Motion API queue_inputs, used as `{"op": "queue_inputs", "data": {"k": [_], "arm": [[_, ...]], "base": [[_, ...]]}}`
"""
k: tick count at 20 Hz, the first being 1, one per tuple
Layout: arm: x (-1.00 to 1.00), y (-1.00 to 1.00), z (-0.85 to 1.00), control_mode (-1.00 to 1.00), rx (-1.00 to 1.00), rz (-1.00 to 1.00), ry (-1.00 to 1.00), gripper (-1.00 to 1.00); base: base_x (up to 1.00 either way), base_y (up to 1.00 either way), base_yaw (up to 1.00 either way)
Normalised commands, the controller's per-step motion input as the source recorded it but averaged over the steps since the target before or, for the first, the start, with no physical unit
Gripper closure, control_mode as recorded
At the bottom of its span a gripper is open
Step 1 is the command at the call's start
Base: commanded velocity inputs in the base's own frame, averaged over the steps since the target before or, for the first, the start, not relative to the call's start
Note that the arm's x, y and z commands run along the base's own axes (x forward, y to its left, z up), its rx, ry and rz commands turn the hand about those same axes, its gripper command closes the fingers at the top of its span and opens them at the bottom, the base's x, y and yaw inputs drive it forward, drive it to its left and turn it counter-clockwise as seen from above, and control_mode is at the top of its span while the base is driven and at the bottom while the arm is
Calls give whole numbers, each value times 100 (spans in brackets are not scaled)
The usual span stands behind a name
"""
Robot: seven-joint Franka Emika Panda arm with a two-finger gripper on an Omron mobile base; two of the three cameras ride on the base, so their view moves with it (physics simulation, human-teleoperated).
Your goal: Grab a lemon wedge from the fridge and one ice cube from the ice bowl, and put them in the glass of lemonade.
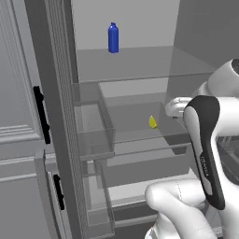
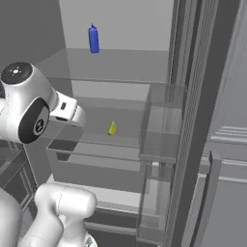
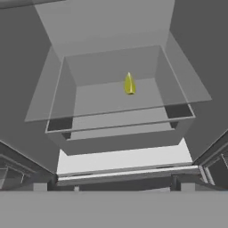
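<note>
The fridge [image 1: 205, 37] stands open in front of me, its clear shelves showing. On the middle shelf the lemon wedge [image 1: 152, 122] [image 2: 112, 128] [image 3: 129, 84] stands on end, tiny and bright yellow. My hand [image 1: 175, 107] [image 2: 67, 111] hangs in front of that shelf, short of the wedge. In the hand view my gripper [image 3: 113, 187] is open, its fingertips [image 3: 40, 187] far apart at the bottom and nothing between them. The wedge lies ahead, slightly right of centre. The ice bowl and the glass of lemonade are out of view.
A blue bottle [image 1: 113, 38] [image 2: 93, 38] stands on the upper shelf. Clear door bins [image 1: 95, 135] [image 2: 161, 130] hang on the opened doors at both sides. Panelled grey cabinets with black handles [image 1: 41, 114] flank the fridge. A clear drawer [image 3: 120, 129] sits under the wedge's shelf.
</note>
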Motion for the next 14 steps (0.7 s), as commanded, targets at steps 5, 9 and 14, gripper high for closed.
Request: {"op": "queue_inputs", "data": {"k": [5, 9, 14], "arm": [[0, 0, 0, 100, 0, 0, 0, -100], [0, -21, -5, -100, 0, -4, 1, -100], [0, -5, -24, -100, -1, -1, 3, -100]], "base": [[24, -12, 1], [0, 0, 0], [0, 0, 0]]}}
